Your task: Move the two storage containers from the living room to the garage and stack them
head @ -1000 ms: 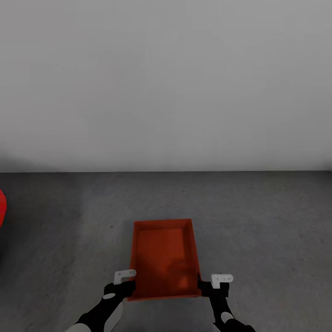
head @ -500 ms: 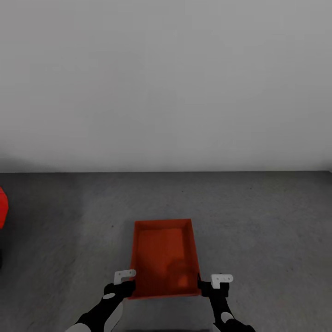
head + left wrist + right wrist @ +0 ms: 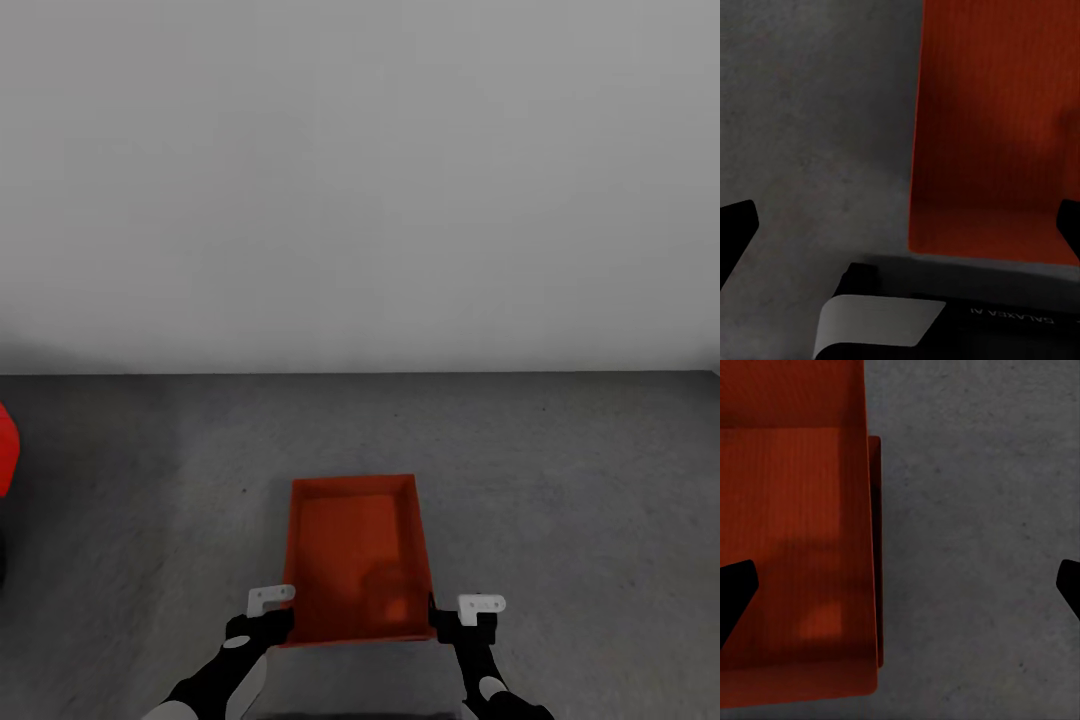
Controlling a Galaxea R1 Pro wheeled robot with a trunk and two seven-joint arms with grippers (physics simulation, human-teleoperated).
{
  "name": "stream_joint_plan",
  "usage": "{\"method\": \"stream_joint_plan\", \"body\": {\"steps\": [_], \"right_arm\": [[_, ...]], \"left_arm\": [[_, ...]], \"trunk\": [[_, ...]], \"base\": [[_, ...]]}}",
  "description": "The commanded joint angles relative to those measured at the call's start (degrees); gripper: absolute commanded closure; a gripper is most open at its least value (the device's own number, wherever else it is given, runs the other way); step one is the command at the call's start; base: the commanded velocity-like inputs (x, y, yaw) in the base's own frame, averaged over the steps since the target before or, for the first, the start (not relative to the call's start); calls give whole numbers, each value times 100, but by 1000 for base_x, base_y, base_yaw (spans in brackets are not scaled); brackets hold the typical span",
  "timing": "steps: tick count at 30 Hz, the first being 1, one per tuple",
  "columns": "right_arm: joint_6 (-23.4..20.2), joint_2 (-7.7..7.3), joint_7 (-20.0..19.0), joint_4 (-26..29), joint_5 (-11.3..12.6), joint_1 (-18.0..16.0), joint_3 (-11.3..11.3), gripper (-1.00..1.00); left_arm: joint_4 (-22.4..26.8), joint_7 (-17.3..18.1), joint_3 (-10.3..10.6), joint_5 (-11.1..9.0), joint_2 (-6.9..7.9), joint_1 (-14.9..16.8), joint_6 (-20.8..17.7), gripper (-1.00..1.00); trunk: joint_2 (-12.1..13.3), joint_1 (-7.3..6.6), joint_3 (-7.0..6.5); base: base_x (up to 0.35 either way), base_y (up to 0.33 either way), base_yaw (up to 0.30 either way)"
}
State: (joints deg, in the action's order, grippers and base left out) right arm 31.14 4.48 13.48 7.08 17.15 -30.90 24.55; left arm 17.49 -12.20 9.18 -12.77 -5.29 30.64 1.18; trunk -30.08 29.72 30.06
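Garage floor [image 3: 560,480] bears container [image 3: 355,560] between both fingers [image 3: 271,597].

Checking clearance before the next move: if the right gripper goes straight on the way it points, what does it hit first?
Likely the red box's side wall: the right gripper's open fingers straddle it, one fingertip over the inside, the other over the grey floor. Depth is unclear; it may already sit close.

Light is soft and even, with no glare anywhere. The grey wall [image 3: 360,180] fades darker toward its base and left corner. The concrete floor [image 3: 580,480] looks mottled and faintly blurred. A dim shadow patch sits inside the container [image 3: 358,560]. Both wrist views are darker, with soft shadow along the container's edge.
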Motion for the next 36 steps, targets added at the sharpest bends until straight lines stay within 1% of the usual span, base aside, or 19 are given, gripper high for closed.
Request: {"method": "stream_joint_plan", "body": {"steps": [1, 6, 10, 24, 36], "right_arm": [[15, 1, 32, -4, 34, -4, 50, -100], [17, 1, 32, -4, 34, -4, 50, -100], [17, 1, 32, -4, 34, -4, 50, -100], [17, 0, 32, -4, 34, -4, 50, -100], [15, -4, 30, -4, 34, -4, 50, -100]], "left_arm": [[0, -38, 51, -58, 3, 3, 11, -100], [-7, -60, 56, -59, -11, 3, 24, -100], [-9, -69, 53, -59, -15, 3, 40, -100], [-9, -72, 50, -59, -22, 3, 49, -100], [-9, -72, 49, -59, -16, 3, 58, -100]], "trunk": [[-7, 2, 6], [-7, 2, 6], [-7, 2, 6], [-7, 2, 6], [-7, 2, 6]], "base": [[0, 0, 0], [-47, 0, 0], [-256, 0, 0], [-336, 2, 0], [-345, 72, 0]]}}
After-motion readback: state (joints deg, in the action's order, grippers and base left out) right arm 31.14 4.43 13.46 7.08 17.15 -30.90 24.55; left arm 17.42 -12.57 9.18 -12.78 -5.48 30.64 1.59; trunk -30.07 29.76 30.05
